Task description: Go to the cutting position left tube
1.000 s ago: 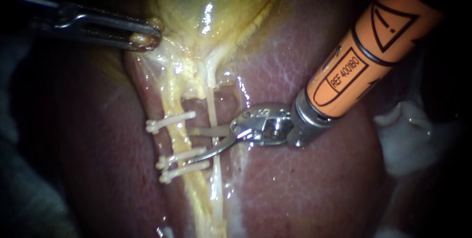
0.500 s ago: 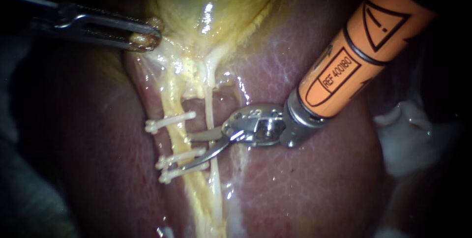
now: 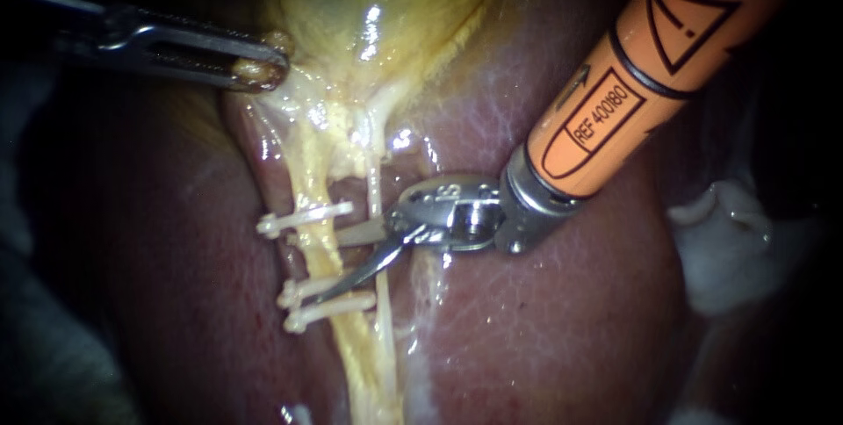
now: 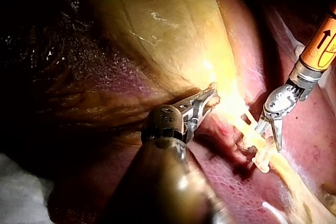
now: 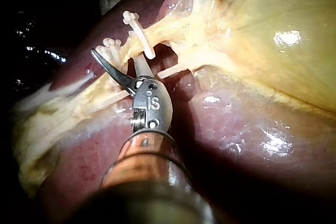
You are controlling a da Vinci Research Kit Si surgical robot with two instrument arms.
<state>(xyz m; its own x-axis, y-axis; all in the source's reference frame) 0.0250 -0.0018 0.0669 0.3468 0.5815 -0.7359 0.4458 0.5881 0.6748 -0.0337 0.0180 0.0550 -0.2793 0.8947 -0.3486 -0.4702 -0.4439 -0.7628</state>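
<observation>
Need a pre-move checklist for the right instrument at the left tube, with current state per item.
1. Jaws of right instrument open: ok.
2. Jaws level with the gap between upper clip and lower two clips: ok.
3. Whole left tube between the jaws: cannot tell; the tips reach it.
4. Lower jaw clear of the lower two clips: not ok; its tip looks to lie against one.
5. Jaws clear of right tube: cannot tell; it crosses near their hinge.
6. Grip of left instrument on gallbladder: ok, jaws shut on it.
</observation>
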